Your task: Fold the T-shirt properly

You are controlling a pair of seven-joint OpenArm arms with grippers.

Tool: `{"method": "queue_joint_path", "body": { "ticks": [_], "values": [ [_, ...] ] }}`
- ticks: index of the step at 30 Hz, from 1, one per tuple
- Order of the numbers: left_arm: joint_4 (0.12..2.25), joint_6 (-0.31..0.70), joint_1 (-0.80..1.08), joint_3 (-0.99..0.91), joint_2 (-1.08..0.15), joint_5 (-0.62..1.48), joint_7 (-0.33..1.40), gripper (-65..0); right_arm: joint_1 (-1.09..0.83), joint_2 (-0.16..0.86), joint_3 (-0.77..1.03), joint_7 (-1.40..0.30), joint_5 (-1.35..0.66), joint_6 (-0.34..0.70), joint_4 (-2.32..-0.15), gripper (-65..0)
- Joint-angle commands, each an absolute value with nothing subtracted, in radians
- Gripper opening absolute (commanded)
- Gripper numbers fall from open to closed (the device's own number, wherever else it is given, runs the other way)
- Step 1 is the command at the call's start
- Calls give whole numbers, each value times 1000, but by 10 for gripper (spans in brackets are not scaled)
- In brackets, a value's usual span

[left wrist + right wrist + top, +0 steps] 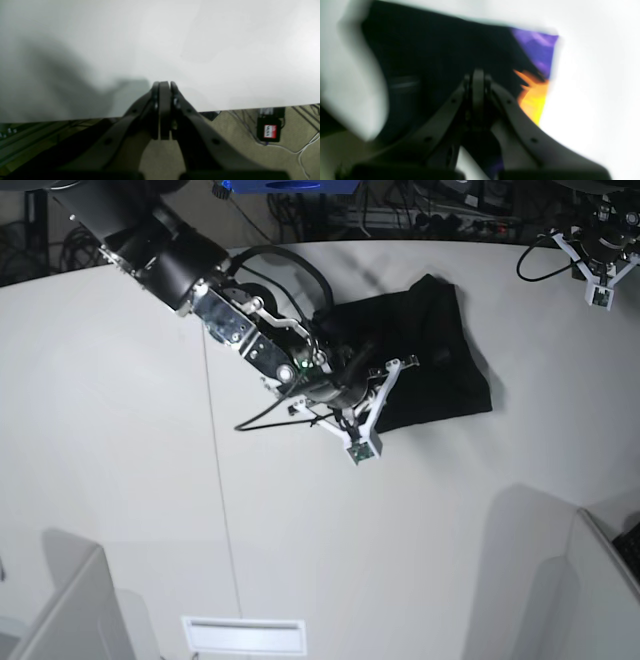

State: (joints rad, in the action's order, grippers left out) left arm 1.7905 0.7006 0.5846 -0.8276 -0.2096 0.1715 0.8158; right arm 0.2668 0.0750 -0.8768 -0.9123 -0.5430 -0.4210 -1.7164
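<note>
We found the T-shirt [425,360] lying as a compact black bundle on the white tabletop [120,430], toward the far middle, with a strip of purple and orange-yellow print showing at one edge in the right wrist view. The right gripper [478,75] hung over the dark cloth with its jaws pressed together; whether cloth sat between them we could not tell through the blur. The left gripper [163,85], also closed and holding nothing, stood over bare tabletop near its edge.
</note>
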Motion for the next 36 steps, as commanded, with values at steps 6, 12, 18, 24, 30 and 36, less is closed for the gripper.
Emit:
{"method": "queue_joint_path", "body": {
  "ticks": [6, 12, 18, 24, 30, 36],
  "values": [
    [1799, 698, 588, -832, -225, 174, 806, -650, 156, 65, -881, -1041, -547, -421, -1871, -650],
    [1799, 698, 565, -799, -220, 174, 806, -650, 151, 70, -970, -975, -547, -421, -1759, -650],
    [1799, 698, 564, -800, -209, 174, 806, -650, 151, 35, -1069, -915, -547, -421, -1655, -650],
    [1797, 698, 565, -800, -208, 174, 806, -650, 216, 1, -1176, -921, -553, -415, -1647, -650],
    [1797, 698, 562, -799, -206, 180, 808, -650, 274, -122, -1259, -918, -555, -414, -1484, -650],
    [1793, 698, 564, -808, -206, 183, 809, -650, 298, -145, -1331, -854, -556, -363, -1431, -650]
  ]
}}
